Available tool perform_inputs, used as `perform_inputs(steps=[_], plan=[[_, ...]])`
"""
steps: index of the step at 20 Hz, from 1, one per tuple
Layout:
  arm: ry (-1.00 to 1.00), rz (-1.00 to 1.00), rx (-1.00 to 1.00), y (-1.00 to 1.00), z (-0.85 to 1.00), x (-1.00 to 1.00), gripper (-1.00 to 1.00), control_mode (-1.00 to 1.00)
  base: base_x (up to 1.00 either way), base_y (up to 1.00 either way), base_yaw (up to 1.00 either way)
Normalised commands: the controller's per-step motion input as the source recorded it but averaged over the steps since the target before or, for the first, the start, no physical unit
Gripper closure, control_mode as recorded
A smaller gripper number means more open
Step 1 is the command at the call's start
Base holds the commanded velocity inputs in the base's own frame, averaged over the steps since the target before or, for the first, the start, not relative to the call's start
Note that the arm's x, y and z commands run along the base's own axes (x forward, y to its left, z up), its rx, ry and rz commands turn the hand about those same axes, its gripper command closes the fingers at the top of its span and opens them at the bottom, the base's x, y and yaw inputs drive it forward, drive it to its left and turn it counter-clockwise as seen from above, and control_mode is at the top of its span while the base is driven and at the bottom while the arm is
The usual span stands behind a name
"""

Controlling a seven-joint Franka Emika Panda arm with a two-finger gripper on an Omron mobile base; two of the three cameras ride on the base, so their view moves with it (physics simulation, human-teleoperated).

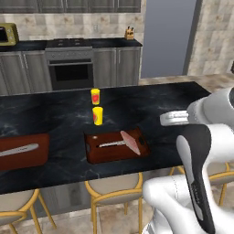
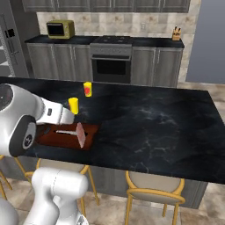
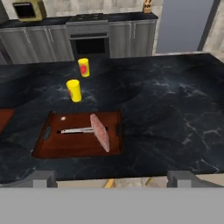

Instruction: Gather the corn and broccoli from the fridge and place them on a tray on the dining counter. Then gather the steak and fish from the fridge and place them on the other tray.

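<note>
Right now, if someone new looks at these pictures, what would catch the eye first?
Probably the pinkish-red steak, lying on a reddish-brown tray near the front edge of the black dining counter, beside a slim silvery thing. Next come two yellow cups with red labels standing just behind that tray. A second tray lies further left on the counter.

Dining counter (image 3: 175, 109) right of tray (image 3: 43, 148) bare; yellow cups (image 3: 74, 90) crowd behind.

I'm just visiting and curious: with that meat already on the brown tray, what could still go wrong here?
The steak seems to stand tilted on edge beside a silvery piece on the tray, so it might topple or slide. Two yellow cups stand close behind the tray; a wide swing of the open gripper might knock them over.
</note>
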Motion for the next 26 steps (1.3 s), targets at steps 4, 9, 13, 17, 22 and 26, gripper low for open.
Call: perform_inputs(steps=[4,9,13,17,22,26], plan=[[0.00,0.00,0.00,0.00,0.00,-0.01,-1.00,-1.00,0.00,0.00,0.00],[-0.06,0.00,0.00,0.00,0.00,-0.49,-1.00,-1.00,0.00,0.00,0.00],[-0.22,-0.04,-0.01,0.00,0.00,-0.97,-1.00,-1.00,0.00,0.00,0.00],[-0.03,-0.01,0.00,0.00,0.00,-0.39,-1.00,-1.00,0.00,0.00,0.00],[0.00,0.00,0.00,0.00,0.00,0.00,-1.00,-1.00,0.00,0.00,0.00],[0.00,0.00,0.00,0.00,0.00,0.00,-1.00,1.00,-0.43,0.05,0.00]])
